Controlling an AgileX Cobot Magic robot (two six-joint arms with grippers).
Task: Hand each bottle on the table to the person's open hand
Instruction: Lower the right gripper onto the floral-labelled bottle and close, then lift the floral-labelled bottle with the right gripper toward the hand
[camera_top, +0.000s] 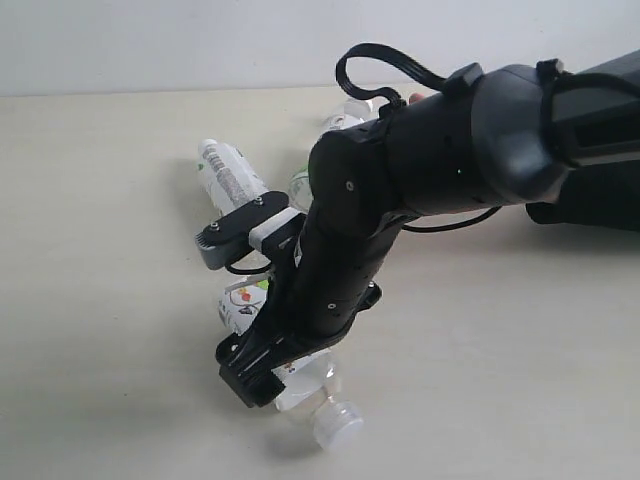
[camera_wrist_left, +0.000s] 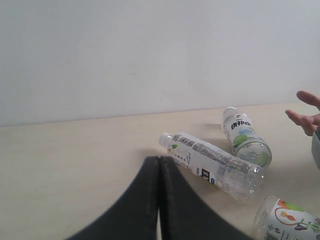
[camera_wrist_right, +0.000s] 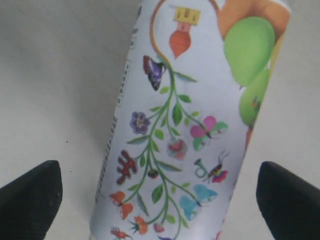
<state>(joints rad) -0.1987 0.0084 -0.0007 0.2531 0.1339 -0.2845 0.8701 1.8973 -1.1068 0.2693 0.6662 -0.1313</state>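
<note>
Straddling the floral bottle (camera_wrist_right: 190, 125) on the bench (camera_wrist_right: 50, 75), your right hand (camera_wrist_right: 159, 195) gapes wide, holding nothing; left hand (camera_wrist_left: 160, 160) pinched shut, empty. Next: close, lift, carry to person's palm (camera_wrist_left: 307, 117).

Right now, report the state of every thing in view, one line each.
Floral bottle: lying on its side on the table, capped, not gripped.
Grey-text bottle: lying on its side, capped.
Green-white bottle: lying on its side, capped.
Person's hand: open, fingers spread.
Left tool: shut, empty.
Right tool: open, one finger on each side of the floral bottle, not touching it.
</note>
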